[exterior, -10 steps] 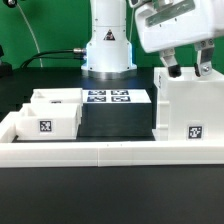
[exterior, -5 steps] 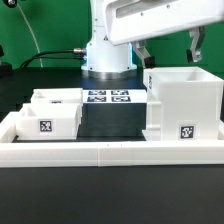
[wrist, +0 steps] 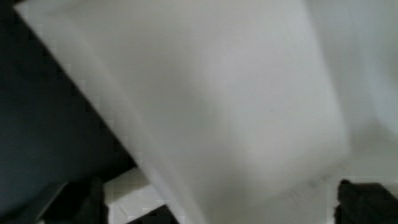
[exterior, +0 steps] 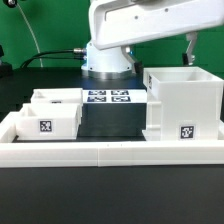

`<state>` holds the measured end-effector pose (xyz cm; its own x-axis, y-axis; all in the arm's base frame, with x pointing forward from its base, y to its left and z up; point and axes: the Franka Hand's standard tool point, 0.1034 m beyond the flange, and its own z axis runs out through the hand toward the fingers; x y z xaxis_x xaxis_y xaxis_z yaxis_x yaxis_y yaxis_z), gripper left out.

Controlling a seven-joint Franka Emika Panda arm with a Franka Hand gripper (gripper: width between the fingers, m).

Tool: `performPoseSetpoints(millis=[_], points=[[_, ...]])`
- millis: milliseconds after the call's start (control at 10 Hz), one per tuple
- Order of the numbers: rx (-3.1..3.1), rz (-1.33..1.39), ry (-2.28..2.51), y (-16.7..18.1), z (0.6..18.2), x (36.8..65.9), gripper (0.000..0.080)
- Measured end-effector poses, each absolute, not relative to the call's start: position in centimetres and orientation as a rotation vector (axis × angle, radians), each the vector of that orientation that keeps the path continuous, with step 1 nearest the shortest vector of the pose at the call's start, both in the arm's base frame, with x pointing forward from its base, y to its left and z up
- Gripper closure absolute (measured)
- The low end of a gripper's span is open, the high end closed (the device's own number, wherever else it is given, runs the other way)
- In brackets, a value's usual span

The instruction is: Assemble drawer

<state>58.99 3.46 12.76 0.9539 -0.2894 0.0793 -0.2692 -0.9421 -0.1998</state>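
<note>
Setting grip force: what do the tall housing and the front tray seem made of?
Tall housing: probably rigid white plastic, matte; opaque even walls, crisp edges, no glare. Front tray: seemingly the same matte white plastic, with thin straight walls. Moulded or printed, I cannot tell.

Marker board (exterior: 107, 97) on black table (exterior: 110, 195), beyond long low white border wall (exterior: 110, 152).

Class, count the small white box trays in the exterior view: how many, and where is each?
2. The front tray, tagged, stands at the exterior view's left; the back tray stands directly behind it. The tall housing might hide more.
</note>
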Motion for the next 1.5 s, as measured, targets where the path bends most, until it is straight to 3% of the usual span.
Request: performPoseSetpoints(millis=[500, 1000, 1500], points=[[-2.951, -0.178, 0.346, -5.9, 11.9, 56.2, 0.0151], [-2.961, -0.167, 0.337, -6.1, 11.7, 56.1, 0.0151], [-3.1, -0.125, 0.163, -8.8, 7.5, 53.7, 0.0151]])
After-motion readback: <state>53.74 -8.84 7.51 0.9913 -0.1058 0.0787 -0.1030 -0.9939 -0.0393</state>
